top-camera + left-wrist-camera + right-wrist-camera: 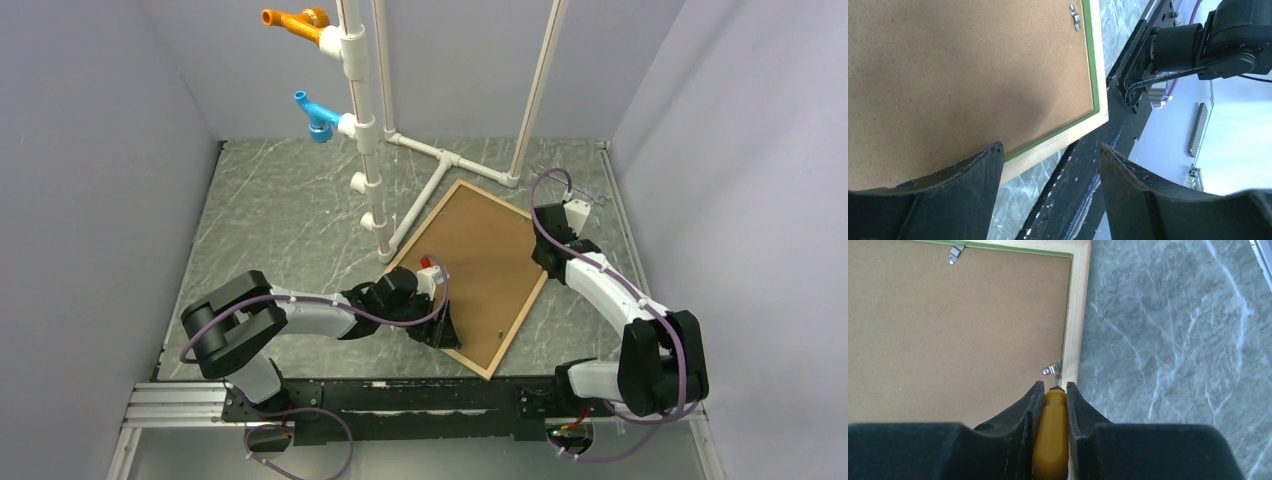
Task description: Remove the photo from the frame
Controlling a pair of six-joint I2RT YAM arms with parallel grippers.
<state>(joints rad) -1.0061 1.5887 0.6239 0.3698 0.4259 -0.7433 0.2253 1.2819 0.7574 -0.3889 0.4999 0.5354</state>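
Observation:
The frame (520, 322) lies face down and askew on the table, its brown backing board (480, 260) facing up. The photo is hidden under that board. My left gripper (445, 325) hovers open over the frame's near left edge. In the left wrist view the pale wood and green rail (1058, 137) runs behind the left gripper (1050, 155), with nothing between its fingers. My right gripper (1054, 390) is shut on a yellow tool handle (1050, 435). Its tip sits at the frame's right rail (1075, 315), just below a metal clip (1052, 369).
A white pipe stand (440, 160) with orange (295, 22) and blue (318, 115) fittings rises behind the frame, its foot beside the far corner. More clips (954, 254) (1076, 15) hold the backing. The black base rail (1073, 190) runs along the near edge. Grey walls enclose three sides.

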